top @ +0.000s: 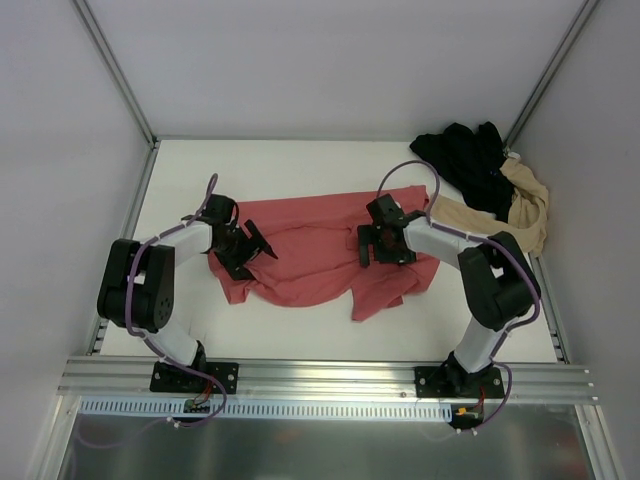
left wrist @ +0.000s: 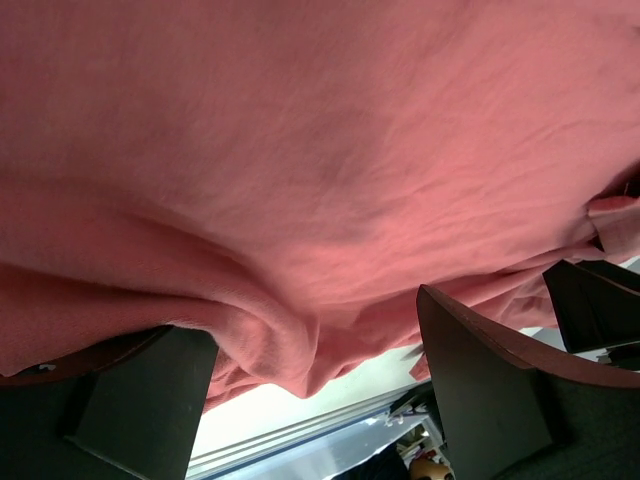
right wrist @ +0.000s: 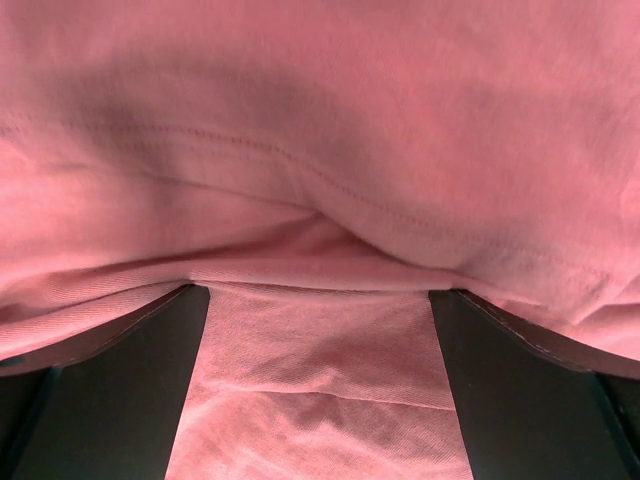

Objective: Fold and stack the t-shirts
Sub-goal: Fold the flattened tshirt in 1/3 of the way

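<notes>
The coral-red t-shirt lies crumpled and partly spread in the middle of the table. My left gripper is at its left edge, open; in the left wrist view a hanging fold of the red cloth droops between the wide-apart fingers. My right gripper is over the shirt's right part, open; in the right wrist view red cloth fills the frame and lies between the fingers. The black t-shirt and the beige t-shirt lie bunched at the back right corner.
White table with grey walls and metal frame posts at the back corners. An aluminium rail runs along the near edge with both arm bases on it. The table's near edge shows in the left wrist view.
</notes>
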`<move>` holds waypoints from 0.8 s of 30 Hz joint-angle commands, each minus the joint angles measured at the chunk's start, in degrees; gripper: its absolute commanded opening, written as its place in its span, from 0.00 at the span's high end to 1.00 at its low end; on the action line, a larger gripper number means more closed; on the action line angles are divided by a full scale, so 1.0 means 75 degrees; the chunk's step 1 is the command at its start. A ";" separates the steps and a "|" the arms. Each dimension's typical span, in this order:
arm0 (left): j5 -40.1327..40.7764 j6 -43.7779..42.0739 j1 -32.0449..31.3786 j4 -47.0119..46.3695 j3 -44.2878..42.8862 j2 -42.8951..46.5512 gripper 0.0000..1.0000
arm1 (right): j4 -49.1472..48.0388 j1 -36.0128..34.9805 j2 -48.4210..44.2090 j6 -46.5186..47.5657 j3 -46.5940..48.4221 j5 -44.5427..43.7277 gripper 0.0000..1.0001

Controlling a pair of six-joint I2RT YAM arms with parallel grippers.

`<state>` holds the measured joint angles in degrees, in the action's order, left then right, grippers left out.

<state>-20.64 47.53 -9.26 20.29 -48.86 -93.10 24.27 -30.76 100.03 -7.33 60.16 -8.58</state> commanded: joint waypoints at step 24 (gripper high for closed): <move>0.1018 -0.0724 0.0730 0.0762 -0.3492 -0.2784 0.20 | 0.0314 0.0996 0.2634 0.0509 0.2663 0.1682 0.01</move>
<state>-18.59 45.36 -4.69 24.38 -72.12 -110.43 27.29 -24.32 113.30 -3.75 78.78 -2.24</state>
